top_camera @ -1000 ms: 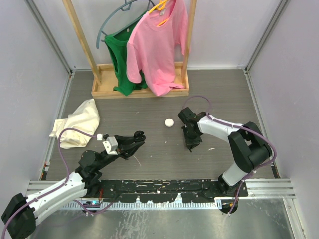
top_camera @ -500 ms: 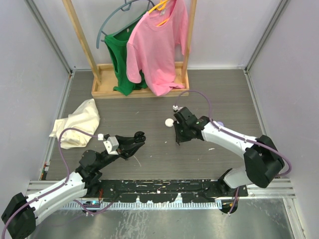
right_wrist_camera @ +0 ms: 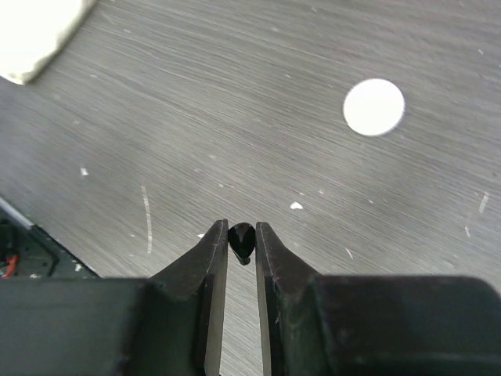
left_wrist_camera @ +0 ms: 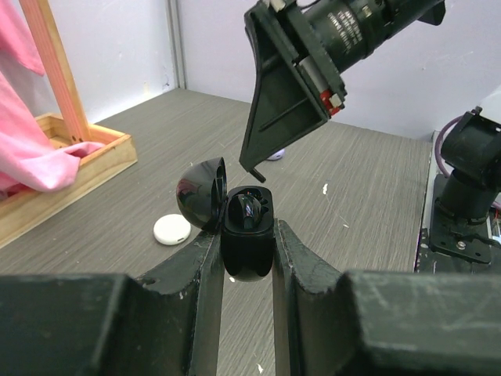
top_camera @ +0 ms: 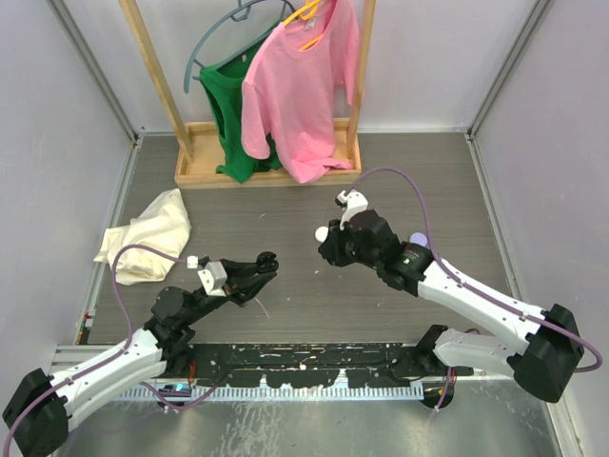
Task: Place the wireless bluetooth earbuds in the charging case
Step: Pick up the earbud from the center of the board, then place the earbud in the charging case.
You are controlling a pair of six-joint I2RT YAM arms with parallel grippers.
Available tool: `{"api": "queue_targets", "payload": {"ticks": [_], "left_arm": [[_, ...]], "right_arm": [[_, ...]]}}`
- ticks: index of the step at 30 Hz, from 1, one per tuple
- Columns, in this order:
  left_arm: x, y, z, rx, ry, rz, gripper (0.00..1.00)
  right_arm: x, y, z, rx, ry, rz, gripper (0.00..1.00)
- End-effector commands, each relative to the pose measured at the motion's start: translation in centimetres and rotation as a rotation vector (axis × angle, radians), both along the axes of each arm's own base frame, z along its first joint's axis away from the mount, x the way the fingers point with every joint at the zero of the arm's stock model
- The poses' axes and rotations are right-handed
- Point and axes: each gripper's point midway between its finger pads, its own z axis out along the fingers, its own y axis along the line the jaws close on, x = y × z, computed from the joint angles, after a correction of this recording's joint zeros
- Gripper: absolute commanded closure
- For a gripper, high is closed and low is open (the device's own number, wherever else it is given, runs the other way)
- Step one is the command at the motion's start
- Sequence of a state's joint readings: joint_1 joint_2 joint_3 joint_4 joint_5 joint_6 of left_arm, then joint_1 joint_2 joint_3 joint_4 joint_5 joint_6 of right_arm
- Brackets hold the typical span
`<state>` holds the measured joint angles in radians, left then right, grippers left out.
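Tiny glossy black earbud [right_wrist_camera: 241, 238] held near the open, rounded black charging case [left_wrist_camera: 249, 244].
Top view: left pincer [top_camera: 265, 263] and right pincer [top_camera: 325, 251] are close above the grey surface [top_camera: 285, 195]. Left wrist: left pincer clamps the case, with the right tips just above it. Right wrist: right pincer pinches the earbud; best lowered slowly, stem lined up with its socket.

Two earbuds [right_wrist_camera: 241, 239] [left_wrist_camera: 249, 211], one case [left_wrist_camera: 249, 249], two shirts [top_camera: 303, 86] [top_camera: 231, 119]

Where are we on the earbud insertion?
Done: black charging case open, clamped in the left gripper; right gripper has a black earbud pinched. In hand: it hangs off the table, short of the case. Left: seat the bud, close the lid. Whether the case already holds another bud, I cannot tell.
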<state>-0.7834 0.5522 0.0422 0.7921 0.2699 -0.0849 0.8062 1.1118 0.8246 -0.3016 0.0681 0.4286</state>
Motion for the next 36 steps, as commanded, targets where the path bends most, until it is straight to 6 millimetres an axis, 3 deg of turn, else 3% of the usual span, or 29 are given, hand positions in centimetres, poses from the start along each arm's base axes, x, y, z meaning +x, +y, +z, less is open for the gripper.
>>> {"api": "queue_targets", "payload": {"ticks": [1, 14, 19, 26, 36], "left_arm": [[-0.4, 0.0, 2.6, -0.044, -0.082, -0.015, 1.0], [-0.7, -0.1, 2.8, -0.049, -0.094, -0.028, 1.0], [-0.8, -0.2, 2.8, -0.05, -0.094, -0.04, 1.0], [-1.1, -0.3, 2.9, -0.053, -0.098, -0.051, 1.0], [-1.2, -0.1, 3.3, -0.07, -0.104, -0.051, 1.0]], "right_arm": [[-0.5, 3.0, 4.7, 0.189, -0.15, 0.076, 0.86], [-5.1, 6.2, 12.8, 0.464, -0.416, 0.272, 0.87], [-6.7, 7.6, 14.2, 0.557, -0.468, 0.349, 0.86], [-7.4, 9.6, 14.8, 0.611, -0.496, 0.406, 0.85], [-7.8, 10.8, 12.8, 0.63, -0.433, 0.425, 0.85]]}}
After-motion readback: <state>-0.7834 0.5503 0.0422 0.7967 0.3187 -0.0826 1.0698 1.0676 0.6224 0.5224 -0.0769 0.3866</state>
